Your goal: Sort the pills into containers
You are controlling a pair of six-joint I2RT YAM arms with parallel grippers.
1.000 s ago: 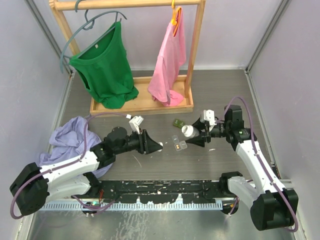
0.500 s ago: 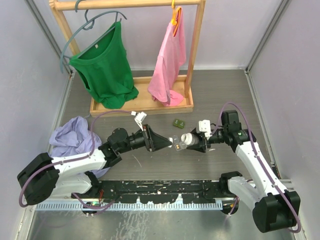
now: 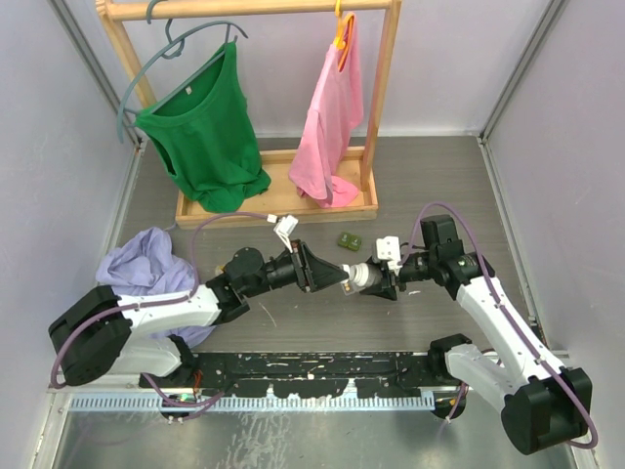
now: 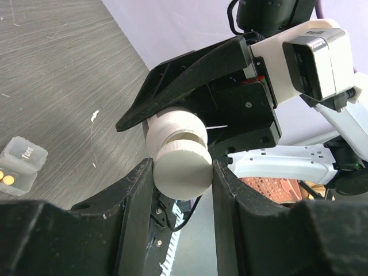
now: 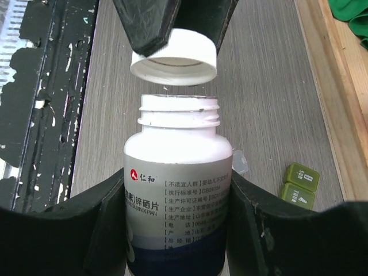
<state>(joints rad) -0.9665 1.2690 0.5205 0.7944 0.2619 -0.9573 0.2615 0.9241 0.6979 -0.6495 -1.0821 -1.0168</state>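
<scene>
A white pill bottle (image 5: 178,190) with a printed label sits between the fingers of my right gripper (image 5: 178,184), which is shut on it. Its threaded neck is bare. My left gripper (image 4: 183,178) is shut on the white cap (image 4: 183,169), held just off the bottle's mouth with a small gap (image 5: 174,57). From above, the two grippers meet tip to tip at the cap (image 3: 349,277) and bottle (image 3: 366,275). The clear container (image 4: 20,167) lies open on the table below, with yellow pills (image 4: 7,177) in one compartment. The dark green container (image 3: 349,240) lies behind.
A wooden clothes rack (image 3: 283,205) with a green top (image 3: 205,137) and a pink top (image 3: 327,127) stands at the back. A lilac cloth (image 3: 142,264) lies crumpled at the left. The dark green container (image 5: 299,185) shows to the right of the bottle.
My left gripper has travelled right with the cap, and my right gripper has come down with the bottle. Cap and bottle mouth now meet over the clear container.
</scene>
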